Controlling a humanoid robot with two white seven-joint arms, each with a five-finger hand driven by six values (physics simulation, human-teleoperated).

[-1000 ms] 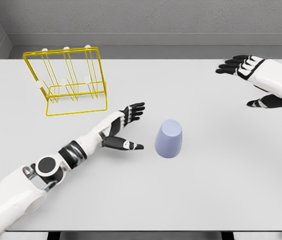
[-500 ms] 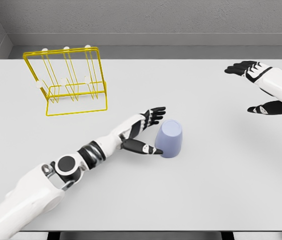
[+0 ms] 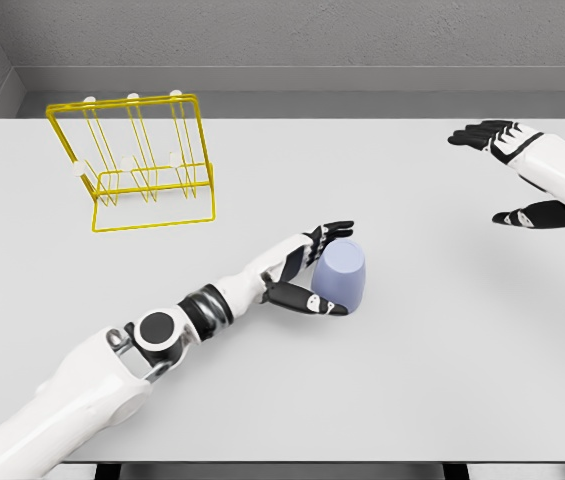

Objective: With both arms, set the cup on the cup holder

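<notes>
One unlabelled cup touches left fingers.

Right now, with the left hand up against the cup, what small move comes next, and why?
Probably close the left hand around the cup: its fingers flank the cup, thumb at the base, but look not yet wrapped. The rack stands far left.

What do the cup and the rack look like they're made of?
Cup: probably matte plastic or ceramic; even lavender surface, no gloss, opaque, standing mouth down. Rack: thin yellow wire, likely coated metal; slender straight rods in an open frame, with white-tipped pegs. Being a simulator render, both are guesses from looks alone.
</notes>
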